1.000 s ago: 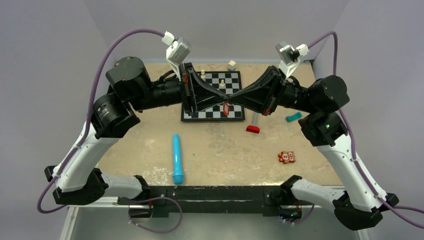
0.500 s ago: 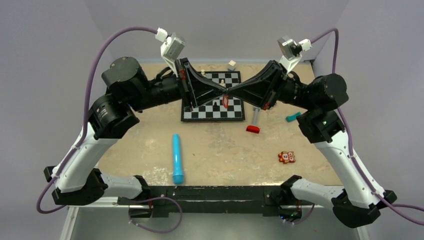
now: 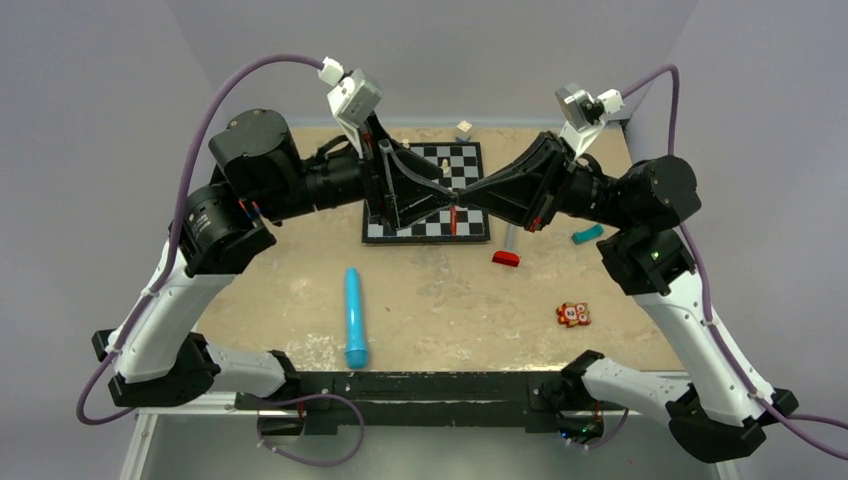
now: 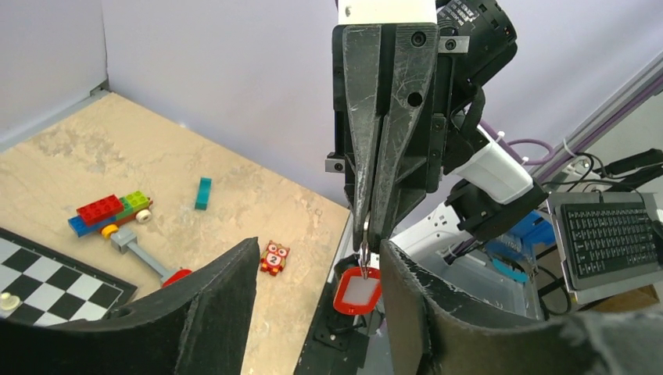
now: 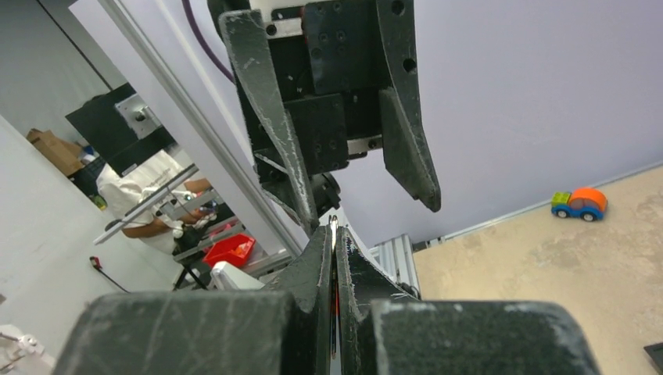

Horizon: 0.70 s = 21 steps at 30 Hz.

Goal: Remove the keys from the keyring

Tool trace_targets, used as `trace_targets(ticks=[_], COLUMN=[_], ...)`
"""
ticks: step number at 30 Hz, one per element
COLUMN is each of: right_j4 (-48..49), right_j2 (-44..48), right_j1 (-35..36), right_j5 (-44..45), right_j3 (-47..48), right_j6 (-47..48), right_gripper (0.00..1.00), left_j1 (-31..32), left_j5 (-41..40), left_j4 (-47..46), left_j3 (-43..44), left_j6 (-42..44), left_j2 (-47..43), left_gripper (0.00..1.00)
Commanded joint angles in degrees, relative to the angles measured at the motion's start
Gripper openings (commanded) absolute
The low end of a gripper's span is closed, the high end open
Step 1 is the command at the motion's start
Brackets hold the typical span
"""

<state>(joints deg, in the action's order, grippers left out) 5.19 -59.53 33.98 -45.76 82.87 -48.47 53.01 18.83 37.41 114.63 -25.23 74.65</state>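
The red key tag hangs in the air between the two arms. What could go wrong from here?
1. The shut right fingers pinch only the thin ring of the keyring at their tips; it may slip and drop to the table.
2. The left fingers stand open very near those tips; closing could miss the ring or hit them.

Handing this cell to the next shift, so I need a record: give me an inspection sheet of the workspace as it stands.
Surface: beige mottled table; chessboard at the far middle.
Job's things: keyring, red tag with white label, hangs from the right tool's tips; key not made out.
Clutter: blue cylinder, red-headed toy, teal block, orange owl toy, white cube, white chess piece.
Grippers: left tool open, gripping nothing; right tool shut on the keyring.
Cables: purple cables loop from both wrists.
Surroundings: grey walls; keyboard beyond the table.
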Motion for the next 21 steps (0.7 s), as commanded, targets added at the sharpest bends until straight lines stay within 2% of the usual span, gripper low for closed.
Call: trace_targets(ticks=[1, 8, 15, 21], right_j4=[-4.8, -15.0, -24.1, -32.9], right_j2=[1.6, 4.3, 5.3, 5.0], right_j1=[0.6, 0.6, 0.6, 0.6], right_j5=[0.7, 2.8, 4.8, 5.0], right_j3=[-1.9, -2.7, -2.1, 0.2], right_j6=[3.1, 8.8, 14.4, 19.9], right_gripper=[0.0, 0.0, 0.0, 0.0], left_j1=[0.3, -0.1, -0.7, -1.2], left_j5=[0.7, 5.3, 9.7, 14.9], left_j4=[3.3, 7.4, 15.9, 20.2], left_j3=[2.7, 3.7, 14.2, 17.9], left_j6=[3.5, 6.5, 10.3, 11.5], left_j2=[0.2, 0.1, 6.0, 9.3], left_gripper=[0.64, 0.71, 0.73, 0.73])
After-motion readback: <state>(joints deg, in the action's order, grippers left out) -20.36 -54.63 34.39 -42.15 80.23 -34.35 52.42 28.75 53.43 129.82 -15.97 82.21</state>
